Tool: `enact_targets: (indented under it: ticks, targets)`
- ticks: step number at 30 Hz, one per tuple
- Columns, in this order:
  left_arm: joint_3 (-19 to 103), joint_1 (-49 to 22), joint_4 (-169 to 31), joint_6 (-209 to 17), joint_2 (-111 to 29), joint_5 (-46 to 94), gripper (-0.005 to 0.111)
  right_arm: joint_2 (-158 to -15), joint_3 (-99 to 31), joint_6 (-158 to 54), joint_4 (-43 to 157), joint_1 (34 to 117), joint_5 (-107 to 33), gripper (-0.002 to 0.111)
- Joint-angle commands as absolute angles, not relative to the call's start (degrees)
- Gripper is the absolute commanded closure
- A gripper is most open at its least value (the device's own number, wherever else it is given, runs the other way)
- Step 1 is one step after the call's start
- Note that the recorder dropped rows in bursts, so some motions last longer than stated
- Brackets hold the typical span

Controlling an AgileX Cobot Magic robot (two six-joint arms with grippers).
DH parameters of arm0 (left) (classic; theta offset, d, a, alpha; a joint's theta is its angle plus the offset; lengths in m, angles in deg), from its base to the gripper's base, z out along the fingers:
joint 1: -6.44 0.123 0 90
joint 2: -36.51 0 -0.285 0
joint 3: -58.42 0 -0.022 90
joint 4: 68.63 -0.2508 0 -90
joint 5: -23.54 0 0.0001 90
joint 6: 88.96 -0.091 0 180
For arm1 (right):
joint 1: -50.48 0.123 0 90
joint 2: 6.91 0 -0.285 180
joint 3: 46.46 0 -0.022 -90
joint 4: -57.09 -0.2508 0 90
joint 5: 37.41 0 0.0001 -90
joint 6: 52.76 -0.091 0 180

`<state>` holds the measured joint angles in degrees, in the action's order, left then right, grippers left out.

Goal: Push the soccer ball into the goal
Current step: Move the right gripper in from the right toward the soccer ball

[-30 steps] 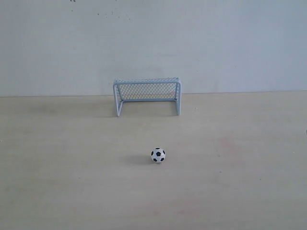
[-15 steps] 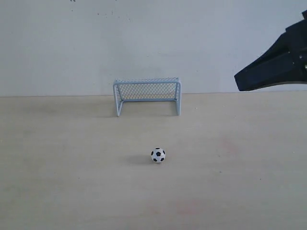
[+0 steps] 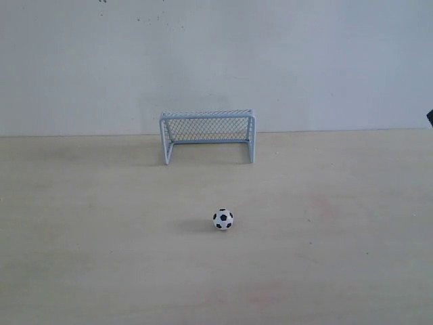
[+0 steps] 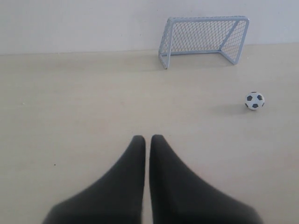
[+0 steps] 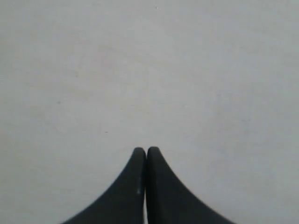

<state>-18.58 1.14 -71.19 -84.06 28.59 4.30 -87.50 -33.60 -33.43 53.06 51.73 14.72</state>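
The soccer ball [image 3: 223, 219] [image 4: 254, 101], white with black patches, rests on the pale wooden table in front of the goal [image 3: 208, 136] [image 4: 204, 40], which stands against the white wall with its mouth facing the ball. My left gripper [image 4: 145, 138] is shut with nothing in it, low over the table and well short of the ball. My right gripper [image 5: 146, 150] is shut and empty, facing only bare pale table top. In the exterior view, only a dark sliver [image 3: 430, 118] at the right edge shows; neither gripper is seen there.
The wooden table [image 3: 101, 237] spreads wide on every side of the ball. A white wall [image 3: 304, 61] closes off the back, directly behind the goal.
Half a second ago a black arm reached in at the upper right of the exterior view; now it has drawn back out to the edge. Ball and goal have not moved.
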Motion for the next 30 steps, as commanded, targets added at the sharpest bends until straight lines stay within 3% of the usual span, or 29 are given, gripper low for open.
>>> enact_targets:
  ticks: [1,11,30]
  targets:
    - [-18.80,1.35,-71.00,-84.18,28.73,4.65,0.102,-87.36,-33.95,-25.88,55.54,51.65,13.17,0.109]
    - [-18.80,1.35,-71.00,-84.18,28.73,4.65,0.102,-99.00,-49.01,-37.96,54.97,59.29,32.27,0.109]
    - [-18.80,1.35,-71.00,-84.18,28.73,4.65,0.102,-113.17,-50.36,-4.48,54.18,81.92,19.28,0.109]
